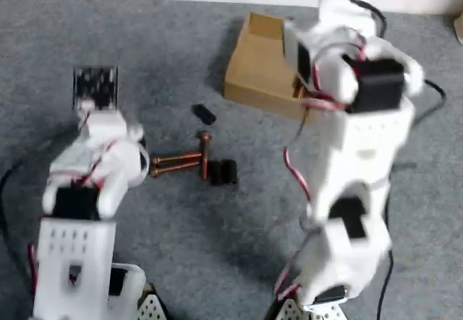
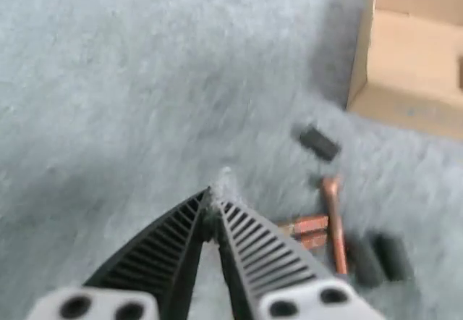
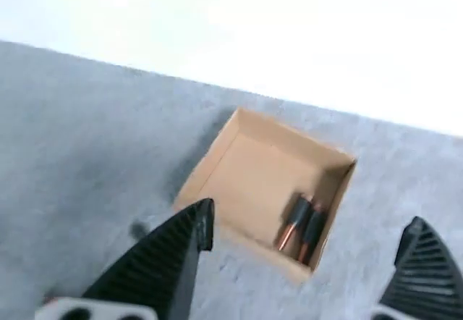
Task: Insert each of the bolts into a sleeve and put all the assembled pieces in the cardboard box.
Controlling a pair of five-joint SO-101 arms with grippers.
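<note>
two assembled pieces (image 3: 300,226), each a copper-coloured bolt pushed into a black sleeve, lie side by side and touching against one wall of the open brown cardboard box (image 3: 246,168). the right pincer (image 3: 311,215) hangs above that box with its jaws spread wide and nothing between them. in the high view the right arm (image 1: 362,161) covers part of the box (image 1: 249,70)

three loose copper-coloured metal bolts (image 1: 181,162) lie on the grey felt-covered bench (image 1: 217,247) between the two arms. two of them lie side by side, and the third bolt (image 1: 205,152) lies crosswise at their far ends. two short black cylindrical sleeves (image 1: 223,171) sit together just beside that crosswise bolt, on the side away from the pair. a single black sleeve (image 1: 204,114) lies apart from them, nearer the box

the left pincer (image 2: 215,203) is closed tight, its ribbed fingers (image 2: 253,240) meeting at the tips with nothing held. it sits over bare bench, off to one side of the bolts (image 2: 309,232) and the lone sleeve (image 2: 318,142)
</note>
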